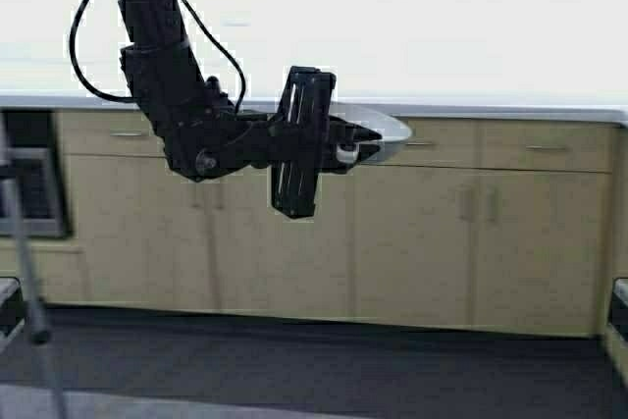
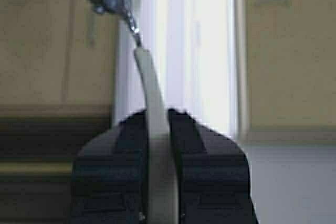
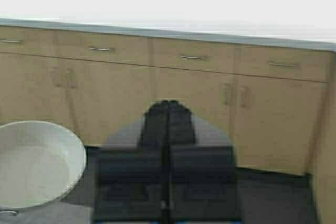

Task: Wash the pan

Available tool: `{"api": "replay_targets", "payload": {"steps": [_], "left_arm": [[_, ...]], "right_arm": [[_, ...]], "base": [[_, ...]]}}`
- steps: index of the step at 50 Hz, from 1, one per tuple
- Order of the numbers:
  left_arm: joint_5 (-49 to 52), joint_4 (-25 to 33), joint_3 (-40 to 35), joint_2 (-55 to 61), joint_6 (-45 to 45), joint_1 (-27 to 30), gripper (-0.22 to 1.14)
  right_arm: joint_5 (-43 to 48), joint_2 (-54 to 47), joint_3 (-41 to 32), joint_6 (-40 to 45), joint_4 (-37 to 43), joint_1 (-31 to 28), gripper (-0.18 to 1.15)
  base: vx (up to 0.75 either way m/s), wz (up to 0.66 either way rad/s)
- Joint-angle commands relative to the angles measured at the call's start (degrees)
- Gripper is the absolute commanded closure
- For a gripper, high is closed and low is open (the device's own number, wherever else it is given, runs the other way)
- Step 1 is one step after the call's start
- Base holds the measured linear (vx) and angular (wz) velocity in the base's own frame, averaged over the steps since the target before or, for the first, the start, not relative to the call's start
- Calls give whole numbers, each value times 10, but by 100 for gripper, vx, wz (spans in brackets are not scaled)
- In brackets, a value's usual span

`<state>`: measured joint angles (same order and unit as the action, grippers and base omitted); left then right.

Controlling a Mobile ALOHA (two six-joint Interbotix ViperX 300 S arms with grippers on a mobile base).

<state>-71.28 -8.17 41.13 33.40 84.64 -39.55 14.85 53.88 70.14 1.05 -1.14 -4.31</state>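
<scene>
In the high view my left gripper (image 1: 359, 144) holds the pan (image 1: 391, 129), a pale off-white shallow round pan, in the air in front of the cabinets, level with the counter's front edge. In the left wrist view the left gripper (image 2: 158, 115) is shut on the pan's pale handle, with a metal fitting of the pan at its far end. In the right wrist view the right gripper (image 3: 168, 105) is shut and empty, low down and facing the cabinets, and the pan's pale inside (image 3: 37, 163) shows beside it. The right gripper does not show in the high view.
A long white countertop (image 1: 451, 46) runs across the scene above tan drawers and cabinet doors (image 1: 442, 242). A dark appliance front (image 1: 34, 193) sits at far left. A grey pole (image 1: 25, 272) stands at lower left. The floor (image 1: 294, 365) is dark.
</scene>
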Motion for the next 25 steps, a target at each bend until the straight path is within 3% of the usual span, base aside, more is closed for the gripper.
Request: {"api": "replay_targets", "payload": {"steps": [1, 25], "left_arm": [[-11, 4, -11, -29, -11, 4, 89], [-11, 8, -15, -42, -9, 5, 89]], "right_arm": [[-10, -3, -11, 3, -1, -4, 90], [-14, -16, -10, -15, -6, -18, 90]], "base": [[11, 84], [10, 65]]}}
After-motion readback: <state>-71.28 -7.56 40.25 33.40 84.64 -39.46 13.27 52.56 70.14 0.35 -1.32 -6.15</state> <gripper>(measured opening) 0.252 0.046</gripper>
